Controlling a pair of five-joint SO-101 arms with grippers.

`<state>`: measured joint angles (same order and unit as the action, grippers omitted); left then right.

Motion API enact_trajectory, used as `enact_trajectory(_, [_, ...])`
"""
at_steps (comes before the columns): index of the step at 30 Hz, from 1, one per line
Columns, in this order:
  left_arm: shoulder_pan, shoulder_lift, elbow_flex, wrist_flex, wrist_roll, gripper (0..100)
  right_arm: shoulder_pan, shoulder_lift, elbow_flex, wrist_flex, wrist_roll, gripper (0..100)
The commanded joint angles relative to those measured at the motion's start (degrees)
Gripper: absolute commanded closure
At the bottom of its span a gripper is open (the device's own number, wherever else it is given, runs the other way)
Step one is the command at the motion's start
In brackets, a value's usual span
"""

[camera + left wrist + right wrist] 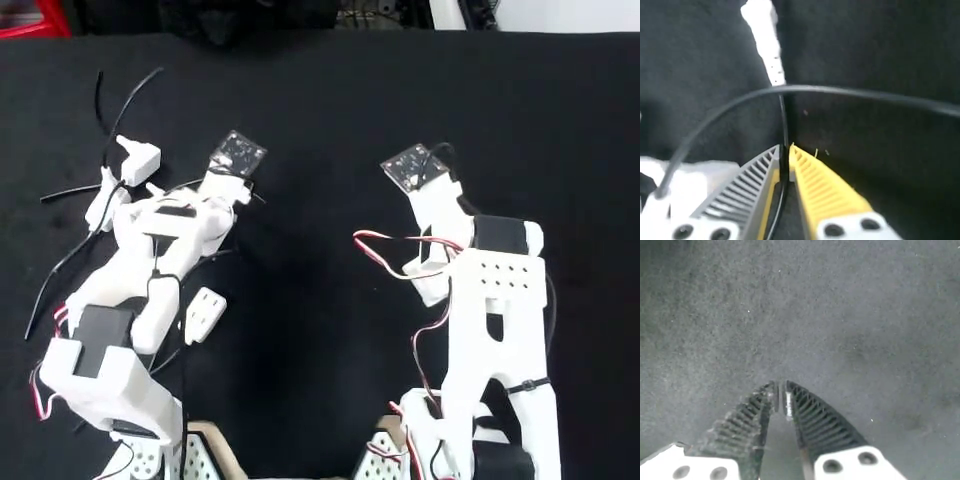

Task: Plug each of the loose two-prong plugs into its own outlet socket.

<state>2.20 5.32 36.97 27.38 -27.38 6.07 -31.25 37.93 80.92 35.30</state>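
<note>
1. Two sets of fingers over a black desk (330, 110): left fingers (796, 156) pressed together on a thin black cord (783, 112), right fingers (791, 394) closed to a hairline slit with nothing between them and only bare cloth ahead.
2. Straight ahead of the left fingertips, along the pinched cord: a white plug (761, 27), well beyond the tips, long axis roughly in line with the fingers. Prongs too blurred to make out.
3. Crossing in front of the left fingers, between tips and plug: a second black cord (850, 92), arched from side to side, apart from the tips.
4. Just beside the grey one of the left fingers: a white blurred piece (690, 175). Plug or socket, cannot tell.
5. From above, back along the left arm and so behind its fingers: a white outlet socket (205, 314), flat on the desk, well apart from the right fingers and nearer the left arm.
6. Judged as the crux: plug ahead of the left fingers, socket behind them. Probably too loose a hold, by the cord alone, for steering prongs into slots. Likely called for: a fresh grip on the plug body, then a turn back toward the socket.
7. Possible trouble, as a guess: snagging the arched cord while drawing the plug in.
</note>
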Motion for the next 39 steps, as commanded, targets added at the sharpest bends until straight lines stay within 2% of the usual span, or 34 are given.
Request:
enact_trajectory(1, [2.1, -8.4, 1.3, 5.5, -1.3, 97, -0.7, -1.3, -0.3, -0.9, 0.0, 97.9])
enact_trajectory(10, [11.2, -45.4, 22.5, 7.7, -1.2, 97, -0.4, -1.3, -0.3, -0.5, 0.4, 97.8])
enact_trajectory(14, [16.1, -58.7, 25.5, 17.6, -4.3, 97, -0.4, -1.3, -0.6, -0.2, 2.5, 97.7])
enact_trajectory(18, [25.3, -69.4, 25.6, 30.2, -6.4, 97, -0.4, -1.6, -0.6, 2.0, 5.6, 97.7])
enact_trajectory(21, [31.6, -75.2, 27.4, 34.2, -6.4, 97, -0.4, -1.6, -0.6, 3.1, 7.8, 97.7])
enact_trajectory(24, [35.9, -79.3, 32.8, 33.3, -6.5, 97, -0.4, -1.6, -0.5, 3.4, 9.8, 97.7])
enact_trajectory(26, [37.3, -80.9, 37.8, 29.4, -6.5, 97, -0.4, -1.5, -0.5, 4.5, 12.0, 97.7])
enact_trajectory(31, [37.4, -80.3, 48.1, 17.5, -8.9, 97, -0.4, -1.5, -0.2, 6.7, 17.8, 97.7])
enact_trajectory(34, [37.0, -79.1, 48.8, 16.3, -9.0, 96, -0.9, -1.4, 0.9, 6.2, 20.2, 97.6])
enact_trajectory(37, [33.5, -78.0, 45.8, 18.3, -8.5, 85, -3.8, -1.7, 4.6, 3.5, 26.0, 97.6])
enact_trajectory(39, [30.6, -77.5, 45.1, 18.0, -8.9, 76, -6.1, -1.7, 6.6, 2.0, 27.2, 97.6])
